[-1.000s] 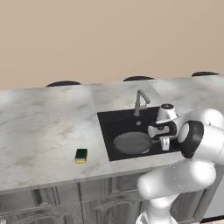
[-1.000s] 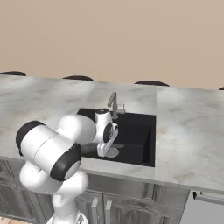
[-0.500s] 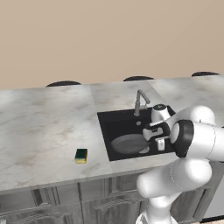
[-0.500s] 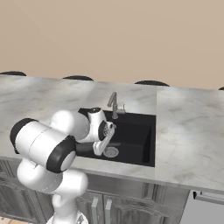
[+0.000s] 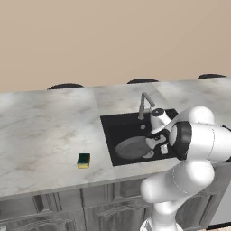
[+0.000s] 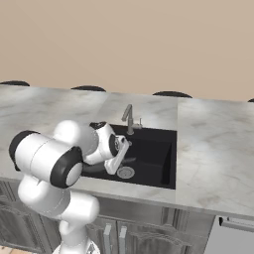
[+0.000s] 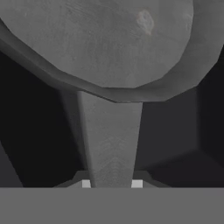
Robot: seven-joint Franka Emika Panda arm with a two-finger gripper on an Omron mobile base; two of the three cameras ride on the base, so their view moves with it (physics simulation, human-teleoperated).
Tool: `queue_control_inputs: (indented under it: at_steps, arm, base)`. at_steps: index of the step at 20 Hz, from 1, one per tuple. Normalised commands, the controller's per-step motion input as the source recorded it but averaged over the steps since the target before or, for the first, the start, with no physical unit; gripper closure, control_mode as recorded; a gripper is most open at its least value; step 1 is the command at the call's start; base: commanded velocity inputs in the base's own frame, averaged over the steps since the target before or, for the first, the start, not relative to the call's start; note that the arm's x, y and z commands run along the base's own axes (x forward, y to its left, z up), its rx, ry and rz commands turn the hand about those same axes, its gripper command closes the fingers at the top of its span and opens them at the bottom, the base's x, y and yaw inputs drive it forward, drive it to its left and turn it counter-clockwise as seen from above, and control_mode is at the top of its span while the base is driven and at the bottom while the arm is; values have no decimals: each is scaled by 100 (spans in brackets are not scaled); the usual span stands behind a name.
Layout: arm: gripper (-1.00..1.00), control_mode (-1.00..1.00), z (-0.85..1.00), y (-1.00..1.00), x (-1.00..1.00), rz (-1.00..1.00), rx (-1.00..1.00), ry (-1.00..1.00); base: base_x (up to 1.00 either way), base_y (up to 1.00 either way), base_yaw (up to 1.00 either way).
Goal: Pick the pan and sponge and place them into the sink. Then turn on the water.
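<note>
Gripper [image 5: 155, 143] clamped on the frying pan's handle [image 7: 110, 140], frying pan [image 5: 134, 147] low inside the sink [image 5: 113, 126]; sponge [image 5: 83, 160] near worktop's front edge.

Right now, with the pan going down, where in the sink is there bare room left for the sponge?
The pan fills the left part of the sink, with the gripper at its handle. The bare black floor lies right of the drain, toward the right wall. The sponge sits on the marble counter, left of the basin.
</note>
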Motion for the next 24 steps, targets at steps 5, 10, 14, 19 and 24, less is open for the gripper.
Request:
queue_control_inputs:
  at_steps: [5, 10, 14, 19, 24]
  arm:
    - [100, -100, -10, 0, 32, 0, -12, -5]
    - [100, -100, -16, 0, 14, 0, 0, -1]
    - [100, -100, -8, 0, 6, 0, 0, 0]
    - [100, -100, 0, 0, 16, 0, 0, -2]
    - [100, -100, -4, -1, 13, 1, 9, -1]
  base:
    - [0, 0, 0]
    - [0, 0, 0]
    - [0, 0, 0]
    - [0, 0, 0]
    - [0, 0, 0]
